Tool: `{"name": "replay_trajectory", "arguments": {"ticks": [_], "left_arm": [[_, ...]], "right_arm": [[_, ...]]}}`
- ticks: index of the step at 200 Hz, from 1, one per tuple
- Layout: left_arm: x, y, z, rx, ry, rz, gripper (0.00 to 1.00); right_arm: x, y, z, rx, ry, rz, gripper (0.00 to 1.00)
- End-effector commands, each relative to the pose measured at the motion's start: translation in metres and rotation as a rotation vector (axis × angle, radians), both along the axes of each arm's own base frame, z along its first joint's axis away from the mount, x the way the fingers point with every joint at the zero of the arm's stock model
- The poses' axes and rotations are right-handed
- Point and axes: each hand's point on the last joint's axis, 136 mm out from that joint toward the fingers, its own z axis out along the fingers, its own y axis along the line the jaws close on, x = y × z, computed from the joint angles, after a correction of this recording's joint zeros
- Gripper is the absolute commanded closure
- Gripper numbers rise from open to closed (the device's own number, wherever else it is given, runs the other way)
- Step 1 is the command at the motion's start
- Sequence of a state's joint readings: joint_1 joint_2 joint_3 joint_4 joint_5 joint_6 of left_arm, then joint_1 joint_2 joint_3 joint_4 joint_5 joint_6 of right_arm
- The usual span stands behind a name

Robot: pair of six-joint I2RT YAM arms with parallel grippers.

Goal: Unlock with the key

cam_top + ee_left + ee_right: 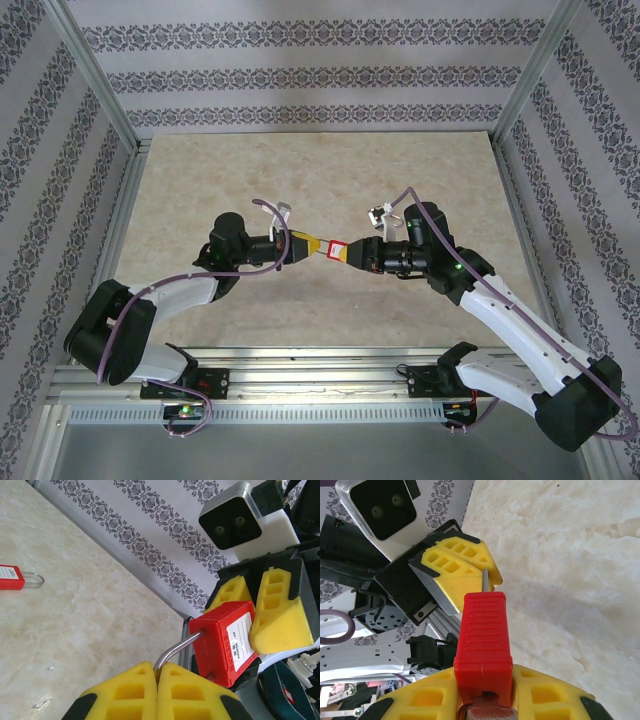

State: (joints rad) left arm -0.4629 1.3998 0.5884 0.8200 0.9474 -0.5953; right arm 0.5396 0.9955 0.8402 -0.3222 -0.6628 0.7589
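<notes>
Above the beige marbled table (pixel 300 180) the two arms meet in mid-air. The red plastic padlock (pixel 225 640) lies lengthwise between them. The right gripper (pixel 483 680) is clenched round the padlock's body, and at the padlock's opposite end the left gripper (pixel 157 672) is pinched tight on its bent steel shackle (pixel 175 650). The padlock's base end sits buried between the right arm's yellow fingers (pixel 545 695), so I judge unlocking hinges on reaching that end.

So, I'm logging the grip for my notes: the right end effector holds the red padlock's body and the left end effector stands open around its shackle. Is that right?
Not quite. The left end effector is shut on the shackle, not open around it. The left wrist view shows its yellow fingers pressed together on the metal bar. The right end effector does hold the red padlock by its body.
</notes>
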Motion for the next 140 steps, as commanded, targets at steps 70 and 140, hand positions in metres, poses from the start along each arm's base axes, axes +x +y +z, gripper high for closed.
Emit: {"name": "replay_trajectory", "arguments": {"ticks": [70, 140], "left_arm": [[0.034, 0.040, -0.011, 0.057, -0.095, 0.195, 1.00], [0.038, 0.057, 0.007, 0.021, 0.047, 0.331, 0.24]], "right_arm": [[-0.007, -0.002, 0.011, 0.048, -0.020, 0.019, 1.00], [-0.002, -0.005, 0.002, 0.001, -0.049, 0.009, 1.00]]}}
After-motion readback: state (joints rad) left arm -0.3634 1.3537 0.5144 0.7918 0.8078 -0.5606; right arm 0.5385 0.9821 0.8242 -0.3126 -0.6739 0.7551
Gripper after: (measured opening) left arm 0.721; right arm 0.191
